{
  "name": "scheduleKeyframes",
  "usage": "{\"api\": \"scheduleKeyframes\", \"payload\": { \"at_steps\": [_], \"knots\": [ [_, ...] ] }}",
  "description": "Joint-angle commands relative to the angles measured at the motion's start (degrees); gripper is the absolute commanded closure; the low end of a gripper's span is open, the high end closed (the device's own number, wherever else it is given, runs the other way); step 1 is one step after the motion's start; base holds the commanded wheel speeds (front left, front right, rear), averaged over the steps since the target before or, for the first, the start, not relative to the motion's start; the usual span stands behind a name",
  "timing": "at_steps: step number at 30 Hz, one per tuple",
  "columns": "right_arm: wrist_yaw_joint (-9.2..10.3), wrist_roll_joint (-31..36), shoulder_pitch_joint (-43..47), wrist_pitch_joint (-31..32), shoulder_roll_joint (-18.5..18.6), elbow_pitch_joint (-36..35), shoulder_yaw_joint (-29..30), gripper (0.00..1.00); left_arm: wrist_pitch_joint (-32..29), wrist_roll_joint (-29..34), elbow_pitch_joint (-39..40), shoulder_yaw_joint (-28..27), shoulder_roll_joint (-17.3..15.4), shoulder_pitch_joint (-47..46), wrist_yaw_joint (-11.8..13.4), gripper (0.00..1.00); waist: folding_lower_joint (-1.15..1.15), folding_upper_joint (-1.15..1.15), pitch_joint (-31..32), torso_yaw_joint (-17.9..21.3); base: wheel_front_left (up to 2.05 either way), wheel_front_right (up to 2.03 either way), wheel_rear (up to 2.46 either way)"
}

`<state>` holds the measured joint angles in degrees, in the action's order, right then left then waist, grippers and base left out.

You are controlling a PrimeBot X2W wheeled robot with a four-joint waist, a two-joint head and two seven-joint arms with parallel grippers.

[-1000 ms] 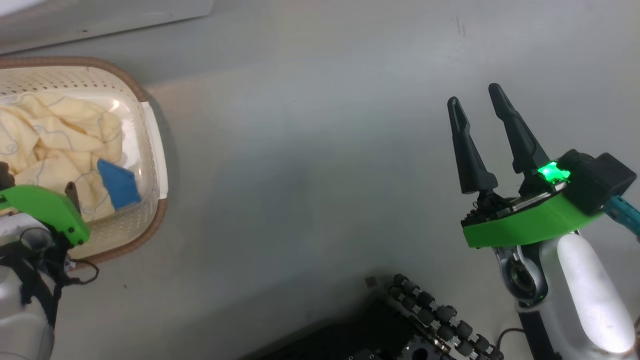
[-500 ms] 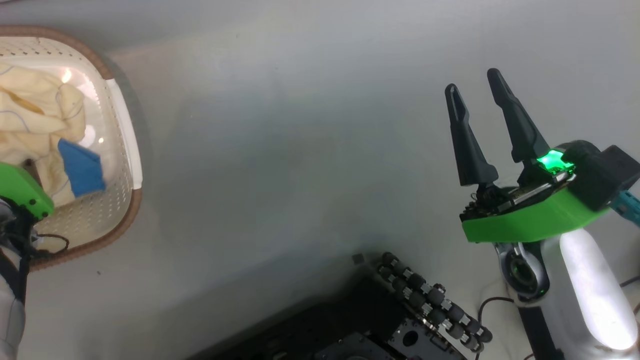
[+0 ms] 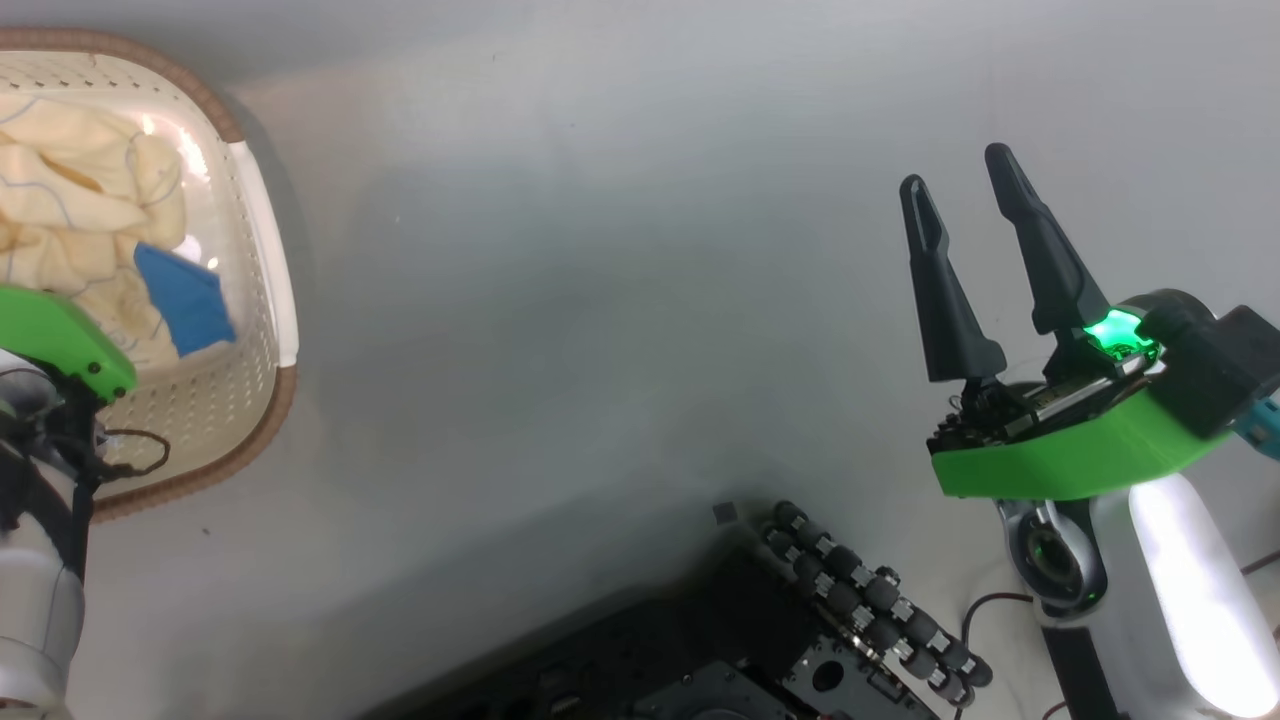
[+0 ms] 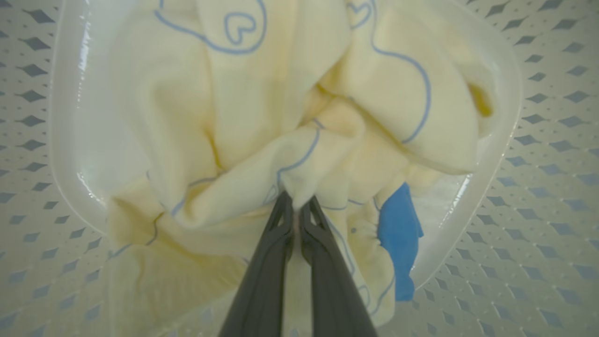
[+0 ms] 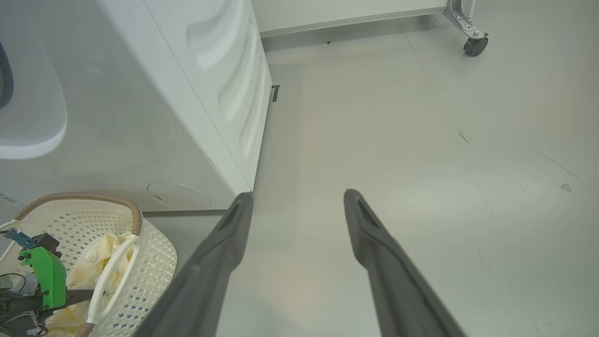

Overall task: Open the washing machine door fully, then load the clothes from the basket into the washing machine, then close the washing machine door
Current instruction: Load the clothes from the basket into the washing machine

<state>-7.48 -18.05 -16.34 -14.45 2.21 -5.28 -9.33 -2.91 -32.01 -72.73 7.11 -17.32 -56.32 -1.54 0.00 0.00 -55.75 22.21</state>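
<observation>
In the left wrist view the left gripper (image 4: 295,202) sits at lower centre, its two dark fingers pressed together and pinching a raised fold of the clothes (image 4: 262,117). These are cream-yellow fabric with thin blue line drawings, including a small heart near the top edge. A bright blue patch (image 4: 398,234) lies just right of the fingers. The clothes are bunched in the bottom of the basket (image 4: 552,140), whose perforated walls run down the left and right sides of that frame. In the head view the basket (image 3: 250,440) is at the upper left, with its brown rim and one white handle facing the frame's centre, and the clothes (image 3: 90,200) are heaped inside. The left arm's green wrist housing (image 3: 60,340) reaches over its lower edge. At the right of the head view the right gripper (image 3: 955,168) hangs over bare grey floor (image 3: 600,300) with its fingers spread apart and nothing between them. The right wrist view has the white washing machine (image 5: 164,93) at the upper left. The basket stands on the floor close against its front, at the lower left of that frame.
</observation>
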Motion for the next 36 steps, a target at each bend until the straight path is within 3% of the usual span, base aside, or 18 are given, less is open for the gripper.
{"api": "scheduleKeyframes", "payload": {
  "at_steps": [1,13,25,36],
  "knots": [
    [-0.01,0.4,2.5,-0.5,0.7,-1.6,-0.5,0.00,1.2,-0.2,0.1,-0.7,-1.6,1.3,-0.1,1.00,0.00,0.00,0.2,0.0,0.00,0.00,0.00],
    [-0.01,0.1,0.7,-0.5,0.7,-1.0,-0.3,0.00,11.4,1.7,0.1,1.3,-2.1,3.0,0.7,1.00,0.00,0.00,2.5,0.1,0.00,0.00,0.00],
    [-0.01,3.2,2.0,-0.5,0.7,0.2,3.5,0.00,17.7,2.7,3.2,2.0,0.8,7.0,2.4,1.00,0.00,0.00,9.8,-4.7,0.00,0.00,0.00],
    [-0.01,5.5,4.9,0.1,0.7,1.2,6.4,0.00,17.9,8.2,26.6,-2.6,3.5,19.0,7.3,1.00,0.00,0.00,19.6,-8.8,0.00,0.00,0.00]
  ]
}}
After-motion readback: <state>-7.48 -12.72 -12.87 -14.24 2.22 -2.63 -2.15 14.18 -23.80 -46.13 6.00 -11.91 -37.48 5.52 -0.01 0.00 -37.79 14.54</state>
